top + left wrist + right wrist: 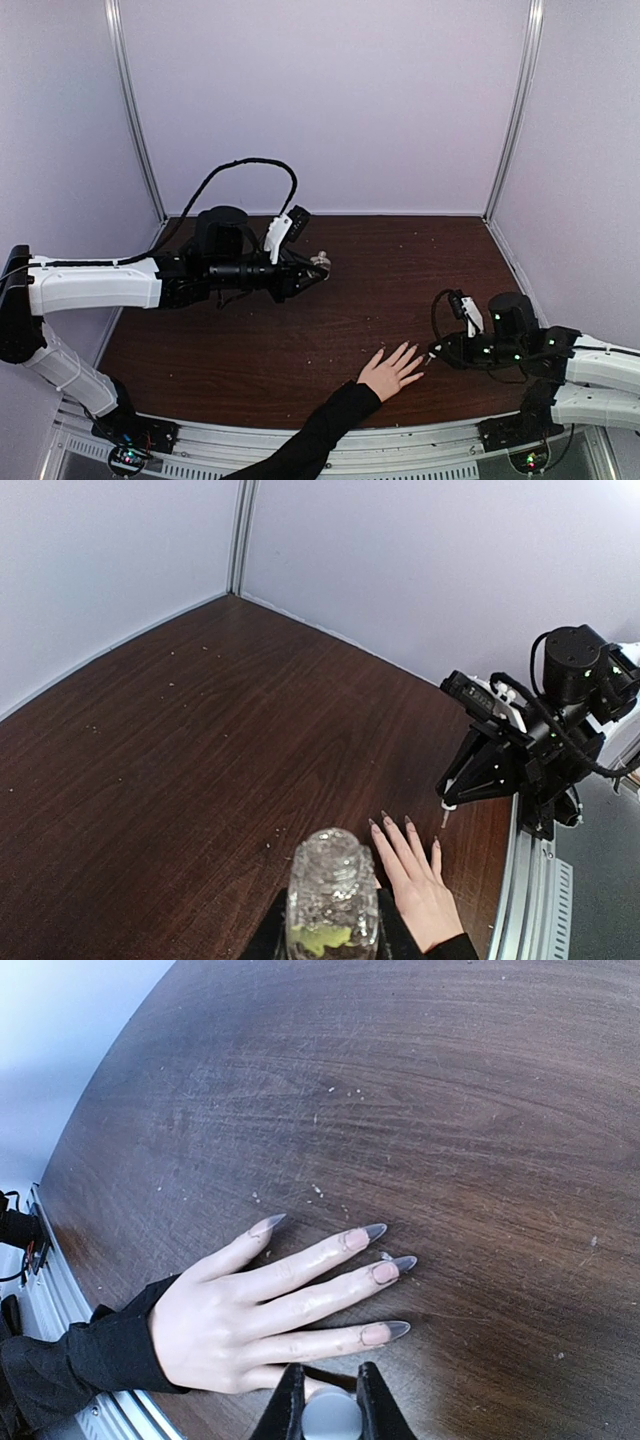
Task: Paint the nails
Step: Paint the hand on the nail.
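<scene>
A light-skinned hand in a black sleeve lies flat on the table, fingers spread. Its long, pointed, greyish nails show in the right wrist view; the nearest finger is partly hidden under my right gripper. My right gripper is shut on a round silver brush cap just above that finger. From the left wrist view the brush tip hangs beside the little finger. My left gripper is shut on a small clear glass bottle and holds it above the table's middle.
The dark wooden table carries scattered pale crumbs. White walls enclose the back and sides. A metal rail runs along the near edge, and the sleeved arm crosses it.
</scene>
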Motion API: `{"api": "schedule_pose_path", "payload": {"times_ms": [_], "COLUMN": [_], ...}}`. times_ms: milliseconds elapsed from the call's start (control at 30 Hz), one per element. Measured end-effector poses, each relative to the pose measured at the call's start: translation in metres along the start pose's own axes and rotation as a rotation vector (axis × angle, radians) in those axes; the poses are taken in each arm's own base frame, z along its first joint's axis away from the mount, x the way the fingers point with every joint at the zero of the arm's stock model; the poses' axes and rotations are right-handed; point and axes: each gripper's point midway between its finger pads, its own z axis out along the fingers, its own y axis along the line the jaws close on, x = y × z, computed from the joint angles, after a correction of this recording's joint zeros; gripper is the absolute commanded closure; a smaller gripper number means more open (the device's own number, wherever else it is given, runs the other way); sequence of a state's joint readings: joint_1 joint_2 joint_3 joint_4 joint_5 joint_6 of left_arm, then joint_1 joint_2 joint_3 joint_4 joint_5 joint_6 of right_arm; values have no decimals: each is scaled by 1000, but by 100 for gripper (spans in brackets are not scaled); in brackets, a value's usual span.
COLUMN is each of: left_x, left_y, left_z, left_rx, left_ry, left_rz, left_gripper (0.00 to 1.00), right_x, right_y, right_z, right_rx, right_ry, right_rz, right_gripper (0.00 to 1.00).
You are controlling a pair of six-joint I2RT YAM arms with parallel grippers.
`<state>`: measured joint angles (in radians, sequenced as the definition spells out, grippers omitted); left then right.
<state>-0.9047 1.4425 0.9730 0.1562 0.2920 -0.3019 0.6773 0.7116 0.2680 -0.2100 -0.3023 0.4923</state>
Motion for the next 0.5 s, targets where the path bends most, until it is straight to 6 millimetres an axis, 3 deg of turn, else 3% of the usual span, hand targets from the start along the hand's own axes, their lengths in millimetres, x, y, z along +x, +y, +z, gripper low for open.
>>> {"api": "schedule_pose_path", "payload": {"times_ms": [500], "left_x": [1], "left_y": [0], "left_z": [0], "left_rx": [1], "left_ry": [2], "left_rz": [-1], "left_gripper": [100], "right_x": [7], "right_y": [9], "right_z": [6], "right_rx": [4], "right_ry": [-27], "right_rz": [-13], "right_gripper": [100]}}
